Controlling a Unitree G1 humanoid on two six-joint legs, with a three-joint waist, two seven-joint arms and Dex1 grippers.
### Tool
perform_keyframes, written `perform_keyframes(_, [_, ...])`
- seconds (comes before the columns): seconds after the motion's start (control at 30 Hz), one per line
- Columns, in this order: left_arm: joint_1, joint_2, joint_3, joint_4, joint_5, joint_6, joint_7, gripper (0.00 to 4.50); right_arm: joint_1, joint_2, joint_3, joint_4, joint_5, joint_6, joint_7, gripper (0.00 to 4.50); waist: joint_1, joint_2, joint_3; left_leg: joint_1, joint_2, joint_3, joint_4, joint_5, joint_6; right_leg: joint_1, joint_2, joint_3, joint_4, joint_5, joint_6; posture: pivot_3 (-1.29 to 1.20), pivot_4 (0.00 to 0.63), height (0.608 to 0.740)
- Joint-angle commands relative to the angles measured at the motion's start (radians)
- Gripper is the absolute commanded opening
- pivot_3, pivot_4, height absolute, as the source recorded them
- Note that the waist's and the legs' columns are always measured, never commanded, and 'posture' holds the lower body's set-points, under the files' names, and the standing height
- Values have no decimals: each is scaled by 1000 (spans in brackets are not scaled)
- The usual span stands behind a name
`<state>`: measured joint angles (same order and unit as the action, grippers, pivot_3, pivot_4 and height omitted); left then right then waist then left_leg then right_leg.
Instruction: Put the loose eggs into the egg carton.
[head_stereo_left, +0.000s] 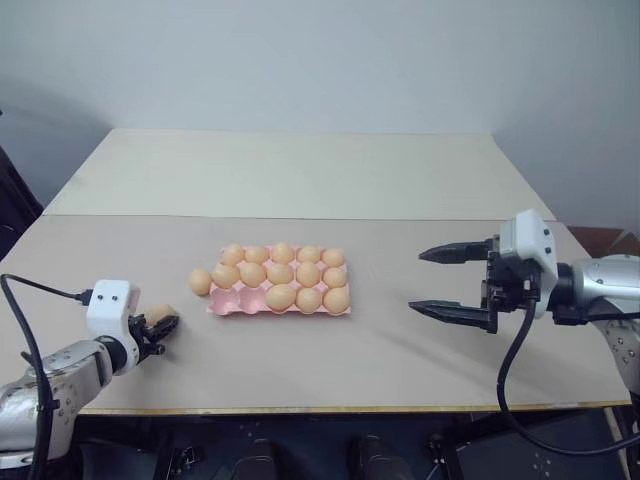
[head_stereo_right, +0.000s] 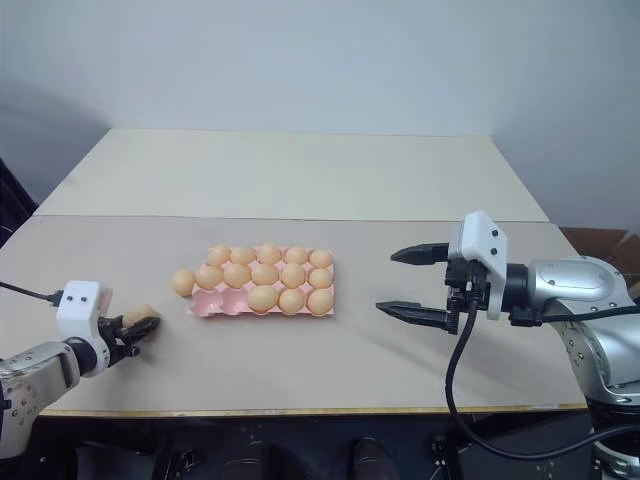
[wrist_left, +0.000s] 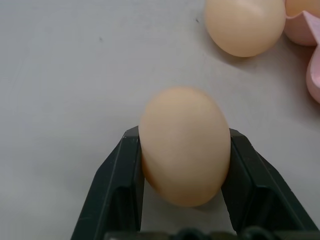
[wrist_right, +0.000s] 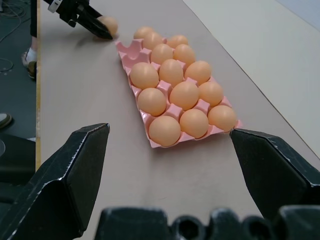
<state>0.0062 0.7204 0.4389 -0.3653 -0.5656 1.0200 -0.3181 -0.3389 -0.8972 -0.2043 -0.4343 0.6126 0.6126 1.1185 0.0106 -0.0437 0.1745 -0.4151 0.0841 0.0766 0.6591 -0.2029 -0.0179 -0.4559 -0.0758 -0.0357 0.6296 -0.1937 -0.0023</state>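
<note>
1. My left end effector (wrist_left: 184, 150) is clamped on one loose egg (wrist_left: 184, 145); the left wrist view shows a black finger (wrist_left: 120, 185) pressed to each side of it, with the egg low over the tabletop (head_stereo_left: 400, 350), near its front left corner. I cannot tell whether the egg touches the surface.
2. My right end effector (head_stereo_left: 442, 282) hangs over the right part of the tabletop with its two fingers spread wide apart and nothing between them, pointing toward the carton.
3. A second loose egg (head_stereo_left: 200, 281) lies on the tabletop just beside the left end of the egg carton (head_stereo_left: 228, 303). That makes two loose eggs in all: one held, one lying free.
4. The pink carton sits near the middle of the tabletop, three rows of five cups. I count thirteen eggs seated in it; the two cups at the left end of the front row are bare.
5. The head views give the whole layout and both arms. The left wrist view adds the close grip and a pink edge of the carton beyond the free egg.
6. The right wrist view looks along the carton from its right end, between my open fingers, and at the far end shows the left end effector with its egg.
</note>
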Motion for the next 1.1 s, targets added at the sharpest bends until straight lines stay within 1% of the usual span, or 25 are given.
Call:
perform_keyframes(0.03, [9,57,79,-57,9,-76,-67,2035,5,-6,-20,-36,24,-18,-11,4500,0,0,0,0,0,0,0,0,0,0,0,0,0,0,0,0,150,740])
perform_keyframes(0.13, [-8,99,81,-85,-15,-132,-160,2035,15,-4,-21,-43,24,-20,-19,4500,1,0,0,0,0,0,0,0,0,0,0,0,0,-1,-1,0,150,740])
perform_keyframes(0.23, [-70,114,11,-108,-47,-158,-237,2035,18,1,-16,-46,20,-24,-29,4500,11,0,0,0,0,0,0,0,0,0,-1,0,0,-2,-4,0,150,740])
perform_keyframes(0.37, [-152,101,-124,-82,-31,-212,-314,2035,24,10,-13,-59,18,-26,-48,4500,13,0,0,0,-1,0,1,0,0,1,-1,0,0,-2,-3,0,150,740])
perform_keyframes(0.43, [-174,93,-166,-61,-16,-252,-347,2035,29,10,-15,-66,20,-26,-53,4500,13,0,0,-1,-1,0,1,0,0,1,0,0,0,0,0,0,150,740])
perform_keyframes(0.53, [-243,73,-272,-9,18,-276,-370,2035,40,11,-23,-77,22,-25,-69,4500,11,0,0,-1,-1,0,1,0,0,0,0,0,0,1,2,0,150,740])
perform_keyframes(0.7, [-316,34,-371,69,80,-292,-370,2035,75,9,-36,-109,28,-18,-90,4500,10,0,0,0,-1,0,1,0,0,1,0,0,0,1,3,0,150,740])
perform_keyframes(0.8, [-332,36,-374,98,74,-306,-408,2729,79,7,-37,-118,34,-15,-105,4500,3,0,0,-1,-1,0,1,0,0,1,0,1,0,2,3,0,150,740])
perform_keyframes(0.9, [-326,49,-354,99,72,-332,-441,3646,75,2,-37,-122,42,-12,-114,4500,1,0,0,-1,-1,0,1,0,0,1,0,1,0,2,3,0,150,740])
perform_keyframes(1.0, [-304,59,-280,92,52,-385,-471,4491,75,0,-35,-125,45,-11,-122,4500,1,0,0,-1,-1,0,1,0,0,1,0,1,0,2,3,0,150,740])
perform_keyframes(1.1, [-271,80,-133,83,-6,-395,-491,4491,77,-1,-32,-123,49,-14,-124,4500,-3,0,0,-1,0,0,1,0,0,1,0,1,0,2,3,0,150,740])
